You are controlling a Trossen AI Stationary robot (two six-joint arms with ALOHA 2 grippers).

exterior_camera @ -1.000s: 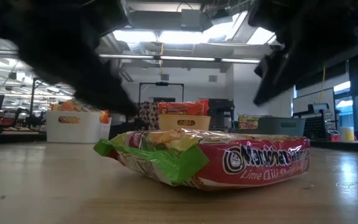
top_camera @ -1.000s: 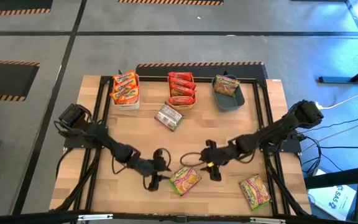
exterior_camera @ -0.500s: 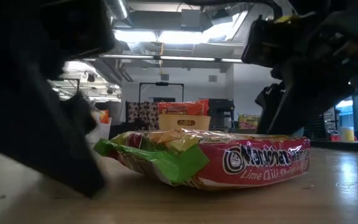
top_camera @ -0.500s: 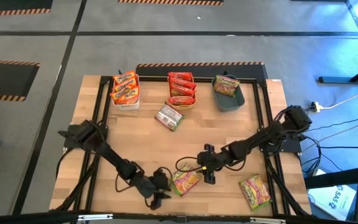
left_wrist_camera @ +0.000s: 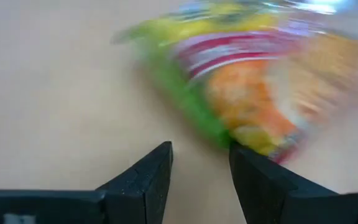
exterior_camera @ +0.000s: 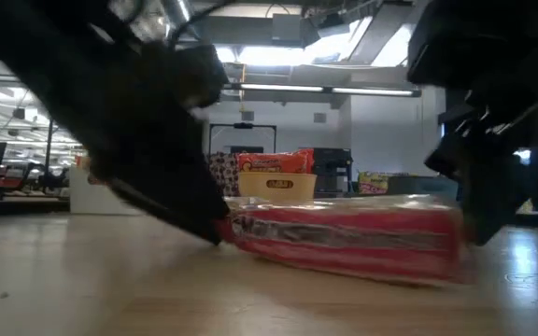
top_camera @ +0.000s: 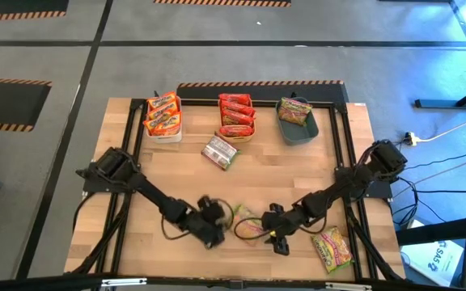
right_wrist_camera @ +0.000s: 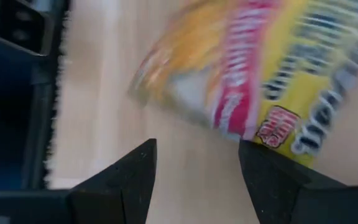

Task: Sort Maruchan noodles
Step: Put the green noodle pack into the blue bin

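A green-yellow Maruchan packet [top_camera: 249, 229] lies flat near the table's near edge, between my two grippers. My left gripper [top_camera: 214, 229] is open just left of it, and the packet's green end [left_wrist_camera: 185, 93] shows ahead of its fingers. My right gripper [top_camera: 275, 237] is open just right of it, with the packet [right_wrist_camera: 272, 74] ahead of it. A second green-yellow packet [top_camera: 332, 246] lies near the near right corner. A silvery packet [top_camera: 219, 152] lies in front of the bins. The other packets sit in the three bins. My left gripper is open, and one fingertip [left_wrist_camera: 244, 158] meets the packet's green end [left_wrist_camera: 225, 134], slanting in low from the table's left. The packet lies flat on the table. My right gripper stands at the packet's right end [exterior_camera: 451, 238]; I cannot tell whether it touches.
Along the far edge stand a white bin [top_camera: 163, 129] with orange packets, an orange bin [top_camera: 237, 132] with red ones, and a grey-blue bin [top_camera: 298, 133] with a green-yellow one. Black frame rails [top_camera: 348, 162] run along the table's sides. Bare wood lies mid-table.
My left gripper dipped toward the near edge, then came up and right to the packet's left end. My right gripper moved toward the near edge, to the packet's right side. The packet slid slightly right and turned; in the low view its green end no longer faces the camera.
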